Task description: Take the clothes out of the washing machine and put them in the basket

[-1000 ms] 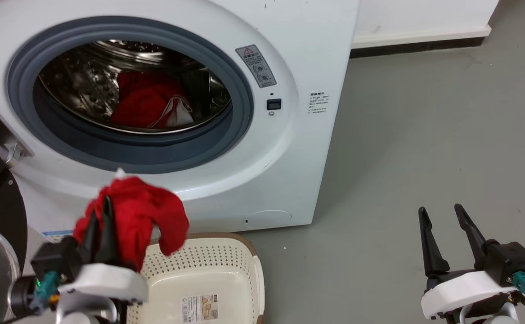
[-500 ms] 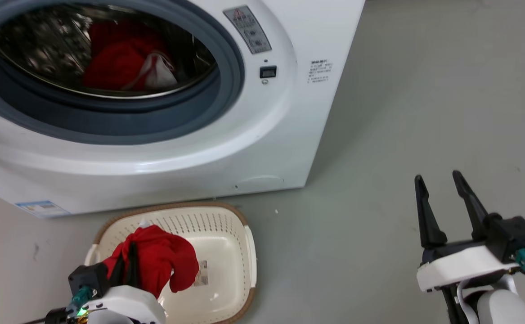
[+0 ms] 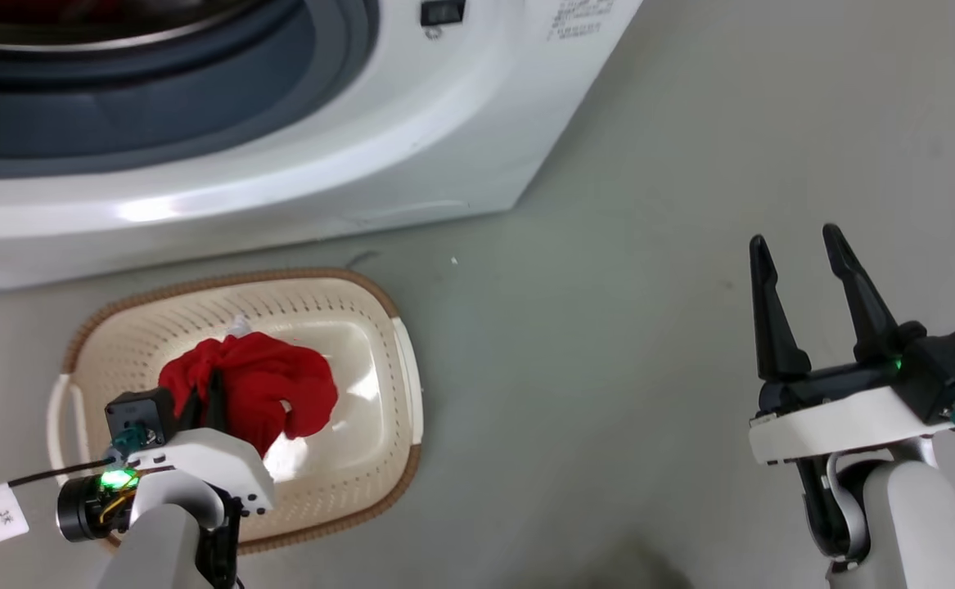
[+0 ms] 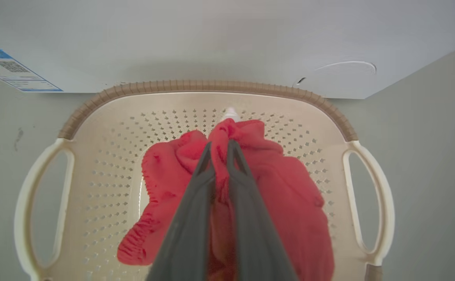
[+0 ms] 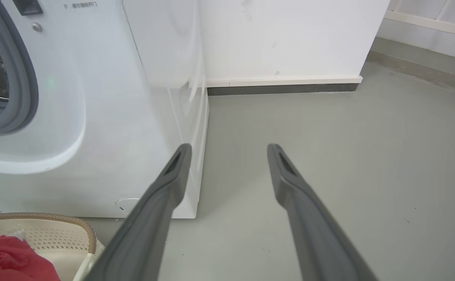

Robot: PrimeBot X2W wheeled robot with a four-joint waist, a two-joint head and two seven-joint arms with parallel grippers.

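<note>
Two grippers: left gripper (image 4: 219,145) low over the basket (image 3: 399,368), right gripper (image 3: 795,237) out above the floor (image 3: 649,343) — one busy, one idle.
Left gripper: fingers pressed together on a fold of the red garment (image 3: 281,384), pinching it near its top; a small white tag (image 4: 230,113) pokes up just past the tips.
Red garment: bunched and draped around both fingers, inside the basket's walls, about mid-basket and a touch nearer the wall on the machine's side; whether it rests on the bottom I cannot tell.
Basket: cream, perforated, brown woven rim, a loop handle at each end; it stands on the floor just in front of the washing machine (image 3: 322,180).
Washing machine: white front, grey porthole rim at the head view's top left; a blue-edged label (image 4: 13,70) sits low on its front panel.
Right gripper: fingers spread wide, nothing between them — well apart from the basket, hovering over grey floor beside the machine's front corner.
Wall (image 5: 289,39): white, dark grey skirting along the floor past the machine.
</note>
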